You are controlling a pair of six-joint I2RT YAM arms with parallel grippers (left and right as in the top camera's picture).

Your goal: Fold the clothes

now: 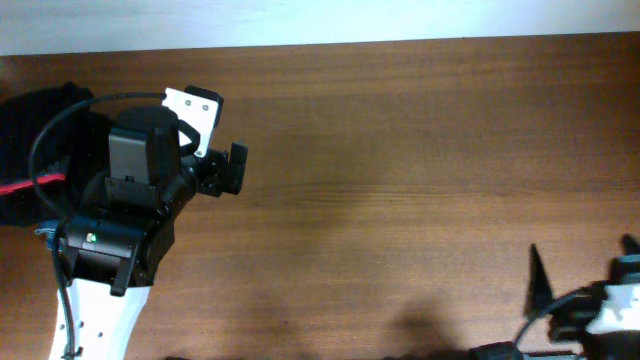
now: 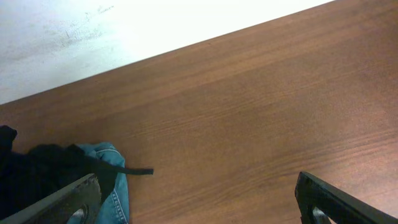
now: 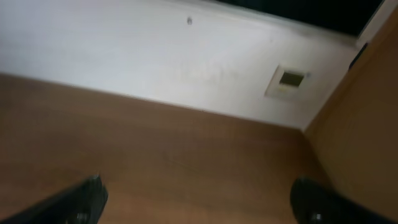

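Observation:
The clothes lie bunched at the table's far left edge, black with a red band, partly hidden under my left arm. My left gripper hovers to their right, open, with nothing between its fingers. In the left wrist view the left gripper is open over bare wood, and dark cloth lies by the left finger; whether it is the clothes I cannot tell. My right gripper stands open and empty at the near right corner, and the right gripper sees table, wall and a wooden panel.
Blue denim lies beside the dark cloth, with a black strap trailing onto the wooden table. A white wall with a small plate runs behind the table. A wooden panel stands at the right.

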